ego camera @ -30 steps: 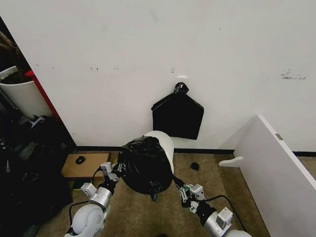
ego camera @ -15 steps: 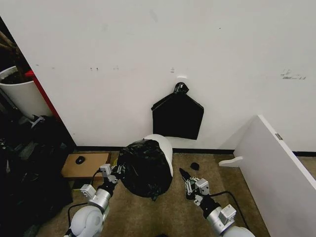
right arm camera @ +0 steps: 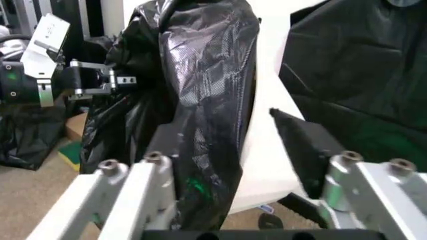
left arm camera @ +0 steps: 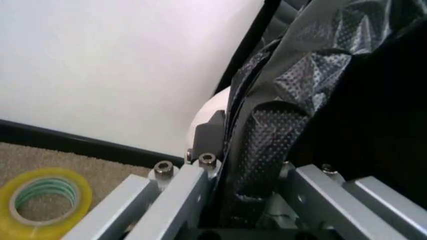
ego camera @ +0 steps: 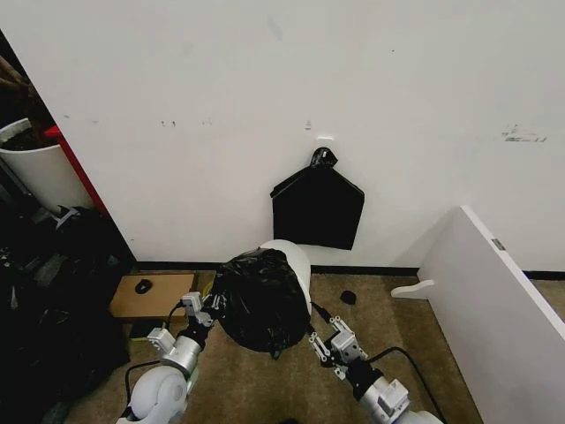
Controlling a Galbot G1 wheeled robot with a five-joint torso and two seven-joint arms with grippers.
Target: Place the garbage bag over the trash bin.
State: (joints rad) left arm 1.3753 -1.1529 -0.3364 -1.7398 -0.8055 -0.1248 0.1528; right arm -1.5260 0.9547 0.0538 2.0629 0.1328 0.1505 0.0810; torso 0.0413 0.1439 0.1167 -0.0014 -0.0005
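Observation:
The black garbage bag (ego camera: 259, 300) hangs crumpled over the front of the white trash bin (ego camera: 293, 254), whose rim and far side stay bare. My left gripper (ego camera: 209, 306) is at the bag's left side, shut on a fold of the plastic (left arm camera: 267, 145). My right gripper (ego camera: 312, 325) is low at the bag's right side and open. In the right wrist view the bag (right arm camera: 200, 100) and the bin wall (right arm camera: 267, 150) lie between its spread fingers (right arm camera: 297, 142).
A flat black bundle (ego camera: 318, 208) hangs on the wall behind the bin. A white panel (ego camera: 494, 291) leans at the right. At the left are a taller white bin (ego camera: 35, 168), dark bags (ego camera: 53, 300) and a wooden board (ego camera: 152, 294). A tape roll (left arm camera: 43, 200) lies on the carpet.
The bag has stayed about as wide against the bin. My right gripper swung out to the right, then came back to the bag's right side. The left gripper kept its hold.

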